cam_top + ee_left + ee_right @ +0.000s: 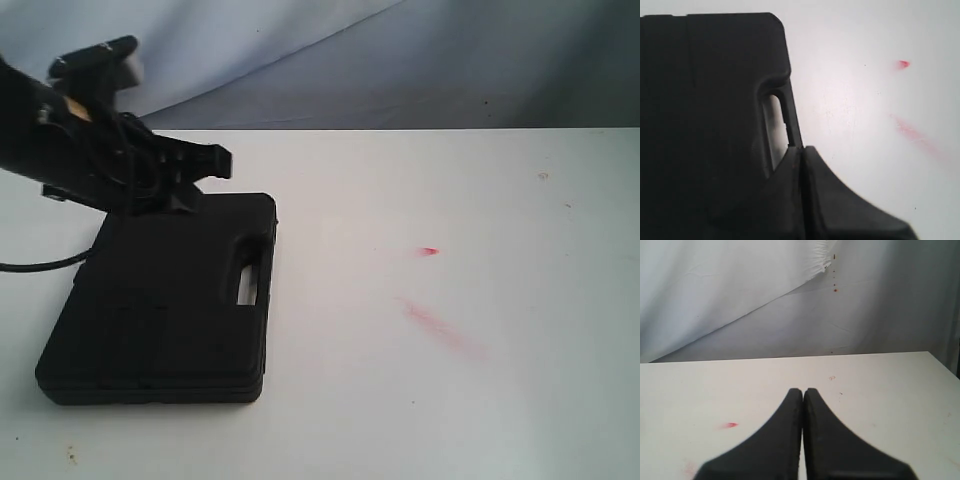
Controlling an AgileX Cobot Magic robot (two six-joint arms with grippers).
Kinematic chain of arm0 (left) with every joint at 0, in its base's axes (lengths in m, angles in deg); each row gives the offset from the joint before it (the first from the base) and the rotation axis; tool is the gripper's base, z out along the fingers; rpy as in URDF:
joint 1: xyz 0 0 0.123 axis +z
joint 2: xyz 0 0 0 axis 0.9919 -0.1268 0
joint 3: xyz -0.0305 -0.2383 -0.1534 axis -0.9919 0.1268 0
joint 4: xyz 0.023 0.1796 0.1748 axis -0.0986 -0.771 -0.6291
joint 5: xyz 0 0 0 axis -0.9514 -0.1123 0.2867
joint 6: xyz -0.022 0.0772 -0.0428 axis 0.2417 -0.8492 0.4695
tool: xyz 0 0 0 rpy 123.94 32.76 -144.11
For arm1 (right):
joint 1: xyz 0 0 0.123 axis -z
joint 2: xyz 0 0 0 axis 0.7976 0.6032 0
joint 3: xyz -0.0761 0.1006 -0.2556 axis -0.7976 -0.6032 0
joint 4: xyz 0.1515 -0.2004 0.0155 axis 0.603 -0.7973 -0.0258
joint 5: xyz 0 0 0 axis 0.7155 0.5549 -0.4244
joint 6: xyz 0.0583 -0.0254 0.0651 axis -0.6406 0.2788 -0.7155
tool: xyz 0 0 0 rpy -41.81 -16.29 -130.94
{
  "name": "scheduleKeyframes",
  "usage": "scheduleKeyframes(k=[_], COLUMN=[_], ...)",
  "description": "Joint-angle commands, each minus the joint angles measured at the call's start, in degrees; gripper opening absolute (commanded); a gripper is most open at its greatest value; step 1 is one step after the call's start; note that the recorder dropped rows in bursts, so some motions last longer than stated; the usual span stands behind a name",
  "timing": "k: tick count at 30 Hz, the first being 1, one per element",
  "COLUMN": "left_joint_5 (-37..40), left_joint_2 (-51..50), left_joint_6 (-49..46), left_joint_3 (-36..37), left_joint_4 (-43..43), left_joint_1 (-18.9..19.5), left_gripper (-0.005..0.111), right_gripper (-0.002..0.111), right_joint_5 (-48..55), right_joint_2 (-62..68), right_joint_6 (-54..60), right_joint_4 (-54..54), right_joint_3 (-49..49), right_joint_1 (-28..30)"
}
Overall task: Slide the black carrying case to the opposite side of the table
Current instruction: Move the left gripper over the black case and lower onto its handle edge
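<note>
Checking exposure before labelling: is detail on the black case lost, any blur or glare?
Exterior view: black case crushed to near-uniform black, arm merges with it; table bright, red smears readable. Left wrist view: soft, left gripper blends into the case; handle slot visible. Right wrist view: right gripper soft-edged, backdrop sharper, no glare.

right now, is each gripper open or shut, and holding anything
left gripper: shut, holding nothing, tips by the handle of the black case
right gripper: shut, holding nothing, above the table
</note>
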Motion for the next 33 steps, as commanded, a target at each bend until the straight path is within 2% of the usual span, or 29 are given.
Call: scheduleKeyframes(k=[1, 5, 9, 14, 23, 28, 33], left_joint_5=[-0.5, -0.5, 0.8, 4.1, 4.4, 4.4, 13.1], left_joint_2=[-7.5, -13.3, -18.1, -22.3, -23.4, -23.7, -26.6], left_joint_6=[3.1, 5.2, 7.7, 12.1, 20.2, 20.3, 20.3], left_joint_3=[-4.9, -9.0, -12.2, -15.1, -15.6, -15.7, -21.4], left_joint_4=[-1.1, -1.3, -1.6, -7.8, -16.4, -16.8, -16.8], left_joint_1=[-4.1, -6.5, -7.0, -7.0, -7.0, -7.0, -7.0], left_gripper=[0.000, 0.000, 0.000, 0.000, 0.000, 0.000, 0.000], right_gripper=[0.000, 0.000, 0.000, 0.000, 0.000, 0.000, 0.000], right_joint_5=[-0.4, -0.4, -0.4, -0.4, -0.4, -0.4, -0.4], right_joint_2=[-0.1, -0.1, -0.1, -0.1, -0.1, -0.1, -0.1], right_joint_6=[0.3, 0.3, 0.3, 0.3, 0.3, 0.3, 0.3], right_joint_4=[0.1, 0.1, 0.1, 0.1, 0.1, 0.1, 0.1], right_joint_3=[-0.2, -0.2, -0.2, -0.2, -0.2, -0.2, -0.2], right_joint_1=[0.4, 0.4, 0.4, 0.4, 0.4, 0.4, 0.4])
